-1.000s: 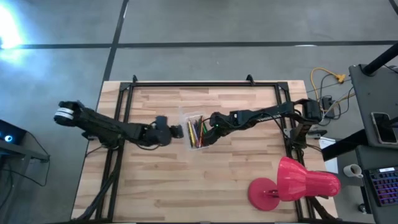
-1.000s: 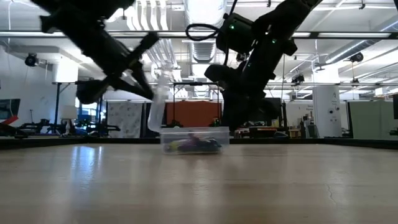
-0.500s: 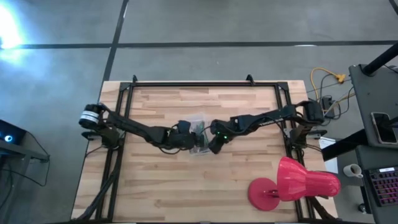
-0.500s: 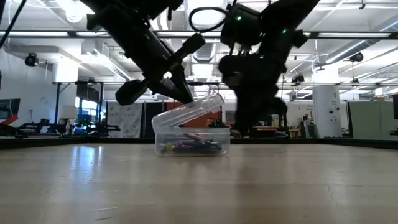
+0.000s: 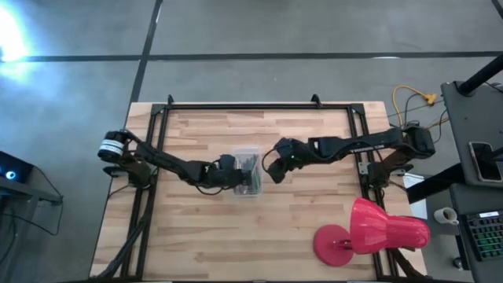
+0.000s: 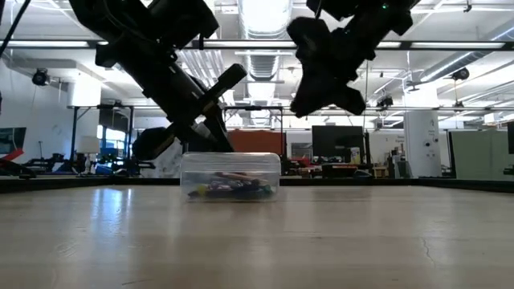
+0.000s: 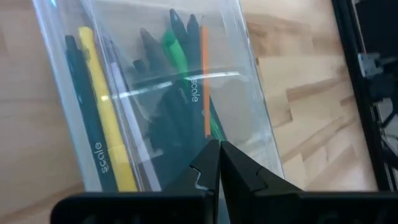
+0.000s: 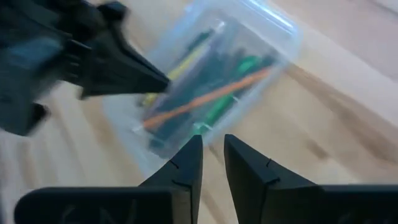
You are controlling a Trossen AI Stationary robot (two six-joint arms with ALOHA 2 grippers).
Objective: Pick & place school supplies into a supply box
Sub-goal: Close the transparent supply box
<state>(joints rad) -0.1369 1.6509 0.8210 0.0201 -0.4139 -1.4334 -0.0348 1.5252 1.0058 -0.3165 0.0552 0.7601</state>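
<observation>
We see the supply box [image 5: 247,172] lidded at mid-table, pens [image 7: 112,134] inside. Our left gripper [image 5: 236,176], fingers together, presses its lid; our right gripper [image 5: 273,170], narrowly parted, hovers beside its right edge.

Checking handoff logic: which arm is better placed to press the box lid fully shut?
Left, probably. The left gripper has its shut fingers over the supply box lid; the right gripper hangs raised beside it.

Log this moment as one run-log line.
supply box: closed, pens inside | left gripper: shut, tips on lid | right gripper: slightly open, empty, raised beside box | lamp: untouched
</observation>
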